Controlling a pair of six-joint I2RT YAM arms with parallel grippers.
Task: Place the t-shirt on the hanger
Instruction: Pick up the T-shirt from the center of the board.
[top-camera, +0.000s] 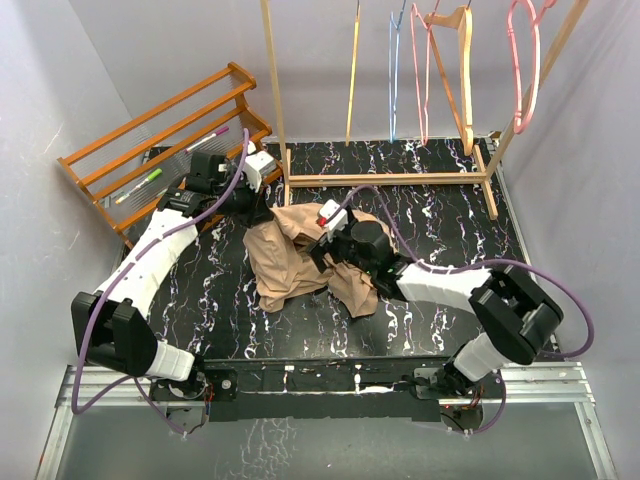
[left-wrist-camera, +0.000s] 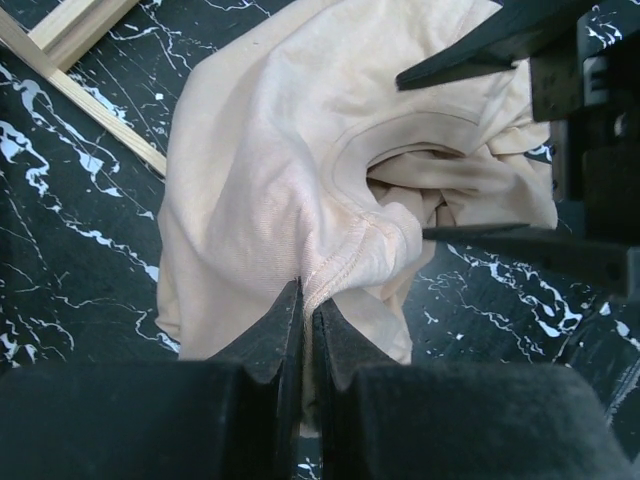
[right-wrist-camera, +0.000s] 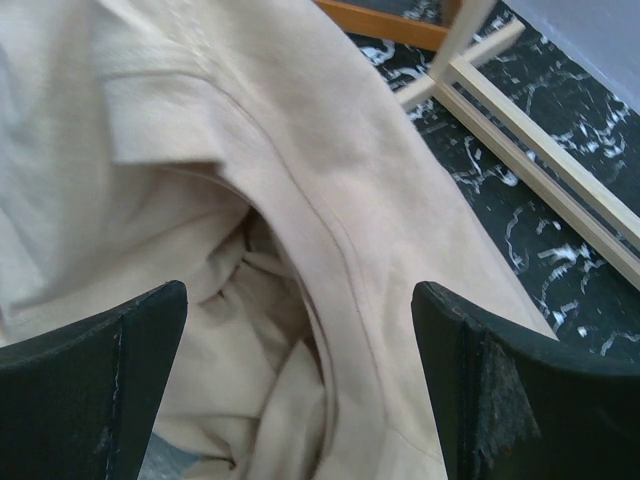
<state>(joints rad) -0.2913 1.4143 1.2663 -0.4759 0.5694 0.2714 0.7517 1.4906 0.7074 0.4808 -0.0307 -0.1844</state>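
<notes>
The tan-beige t-shirt lies crumpled in the middle of the black marbled table. My left gripper reaches it from the left and is shut on a stitched seam near the collar, fabric pinched between its jaws. My right gripper hovers open over the shirt's right side, and its fingers straddle the neck opening. In the right wrist view the right gripper holds nothing. The mustard-yellow hanger hangs on the rack at the back, apart from both grippers.
A light wooden rack frame stands on the table's far side, carrying a blue hanger, pink hangers and a thicker wooden hanger. An orange-brown slatted shelf with pens stands at the back left. Grey walls close in.
</notes>
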